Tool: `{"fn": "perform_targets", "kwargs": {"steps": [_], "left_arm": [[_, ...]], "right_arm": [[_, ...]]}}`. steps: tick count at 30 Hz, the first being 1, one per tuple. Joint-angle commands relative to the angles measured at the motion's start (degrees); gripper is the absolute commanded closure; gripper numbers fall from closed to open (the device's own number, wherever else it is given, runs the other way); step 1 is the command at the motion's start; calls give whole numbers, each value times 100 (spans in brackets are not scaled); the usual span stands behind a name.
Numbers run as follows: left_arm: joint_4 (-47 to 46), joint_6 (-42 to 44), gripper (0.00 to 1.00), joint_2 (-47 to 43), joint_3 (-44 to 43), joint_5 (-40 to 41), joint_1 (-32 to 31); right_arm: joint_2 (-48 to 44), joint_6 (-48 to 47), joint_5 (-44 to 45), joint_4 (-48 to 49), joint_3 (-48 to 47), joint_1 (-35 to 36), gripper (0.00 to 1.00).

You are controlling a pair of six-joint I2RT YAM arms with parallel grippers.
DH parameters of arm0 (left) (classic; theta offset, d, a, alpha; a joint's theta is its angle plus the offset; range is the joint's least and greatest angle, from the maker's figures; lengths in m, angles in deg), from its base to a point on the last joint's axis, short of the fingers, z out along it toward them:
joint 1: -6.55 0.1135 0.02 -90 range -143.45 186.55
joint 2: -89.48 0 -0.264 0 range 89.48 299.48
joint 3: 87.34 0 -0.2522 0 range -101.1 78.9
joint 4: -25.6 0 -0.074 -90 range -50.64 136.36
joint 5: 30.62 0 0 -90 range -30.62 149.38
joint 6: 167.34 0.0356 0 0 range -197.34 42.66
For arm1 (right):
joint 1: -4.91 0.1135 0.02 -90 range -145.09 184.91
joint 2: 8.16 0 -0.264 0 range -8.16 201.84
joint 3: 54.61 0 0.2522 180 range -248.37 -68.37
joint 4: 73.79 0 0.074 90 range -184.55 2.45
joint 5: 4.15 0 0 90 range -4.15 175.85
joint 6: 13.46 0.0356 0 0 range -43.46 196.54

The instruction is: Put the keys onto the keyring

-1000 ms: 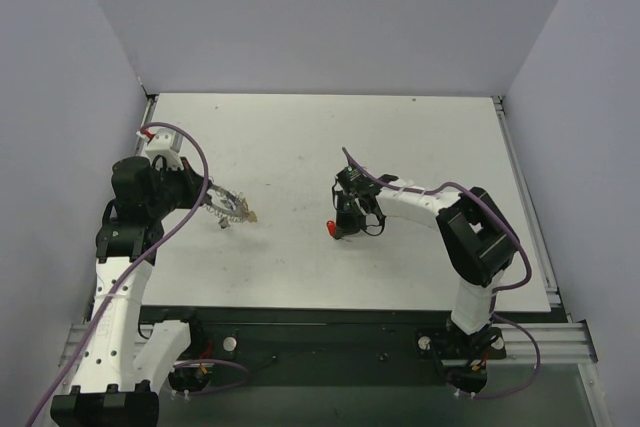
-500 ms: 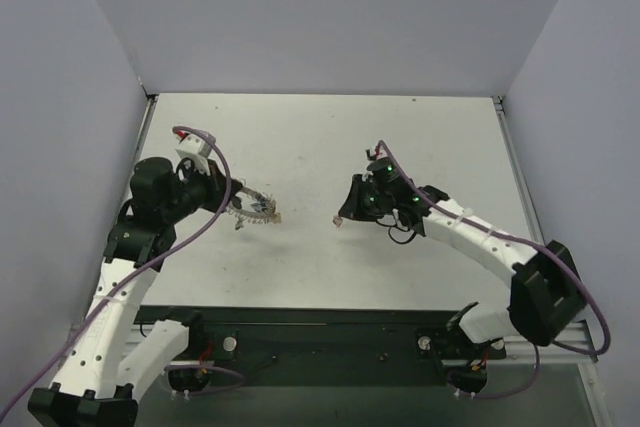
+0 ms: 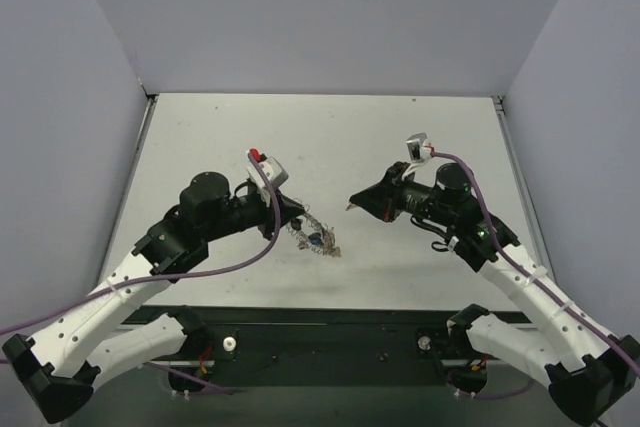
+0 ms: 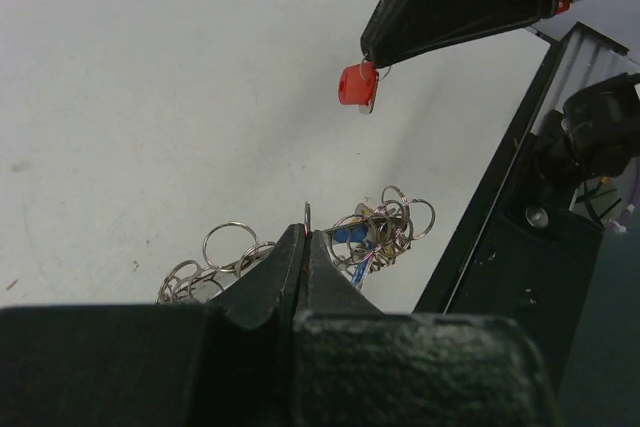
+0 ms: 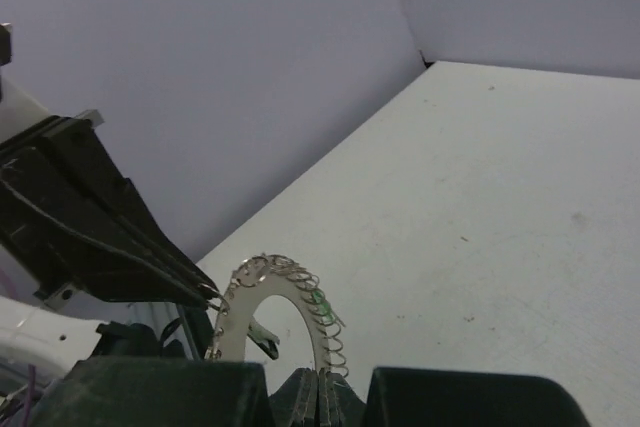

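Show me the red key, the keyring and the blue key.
red key (image 4: 356, 84), left wrist view, on its red head.
keyring (image 5: 290, 272), right wrist view, top of its coiled rim.
blue key (image 4: 345, 235), left wrist view, on its blue head.

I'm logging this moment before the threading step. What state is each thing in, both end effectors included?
left end effector: shut, gripping the keyring's rim.
right end effector: shut on the red key.
keyring: lifted off the table, hanging from the left end effector.
red key: held in the air, apart from the keyring, not yet on it.
blue key: hanging among the keyring's small rings.
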Motion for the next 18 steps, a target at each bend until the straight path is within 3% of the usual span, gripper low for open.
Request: {"fn": "perform_targets", "kwargs": {"steps": [1,8,14,18], "left_arm": [[-1019,439,100,19,-128,144,-533],[-1284,764,100,125,-225,-58,-912],[-1380,993,100,37,-216,-32,-1027],[-1337,1125,100,107,-313,-102,-1132]], "right_arm": [[-427,-455,-1273,475,-50,-312,100],[-709,-15,-1871,905,-59,-534,100],[-261,424,-3338,1363,-340,-542,100],[-172,679,-3744,1539,-410,-542,100]]}}
